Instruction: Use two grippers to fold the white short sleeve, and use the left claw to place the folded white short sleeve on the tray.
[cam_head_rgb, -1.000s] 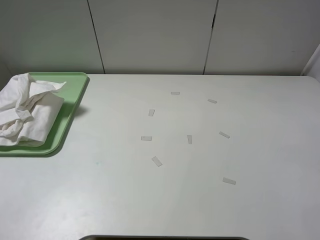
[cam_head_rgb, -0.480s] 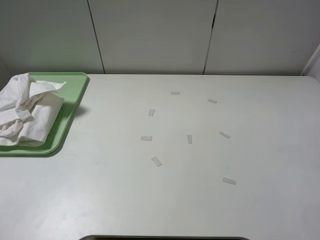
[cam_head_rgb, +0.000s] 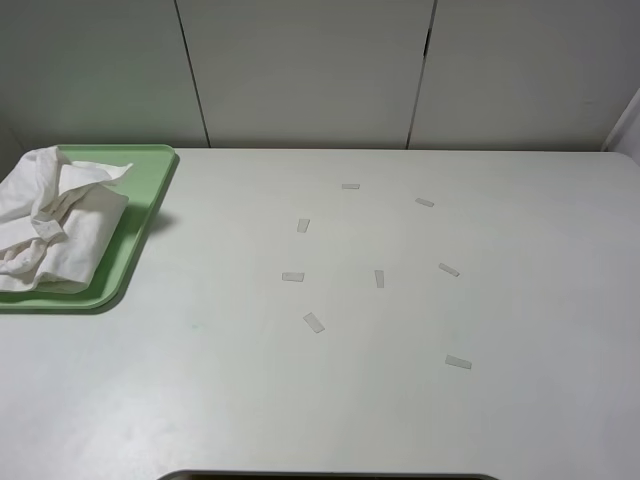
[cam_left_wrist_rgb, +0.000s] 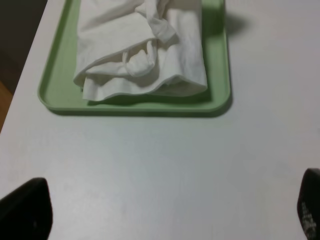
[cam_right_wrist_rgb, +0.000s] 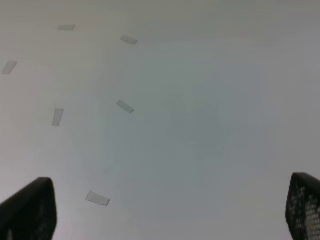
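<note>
**Observer:** Where does the white short sleeve lie?

**Me:** On the tray, at the far-left edge of the table. A rumpled bundle, loosely folded, layered edges visible along the near side in my left wrist view. It sits inside the rim, though one flap near the tray's far end stands up above it. By my judgement the placing looks done, or near enough.

**Observer:** Your fingers?

**Me:** My left claw is spread wide, empty, hanging over bare table just short of the tray; only the two black tips show at the corners of the view. My right gripper is likewise spread and empty, well apart from the shirt, over the scattered tape strips. Neither touches anything.

**Observer:** If it needs tidying, how will it handle?

**Me:** Light, soft, limp cotton, I judge. No stiffness; it will sag and unfold if lifted by one layer only. Not slippery, not fragile. I would pinch through the whole stack at the thick folded edge nearest my left claw, catching all layers, not the loose knotted twist on top. The tray itself looks light and may slide if I drag the cloth.
</note>
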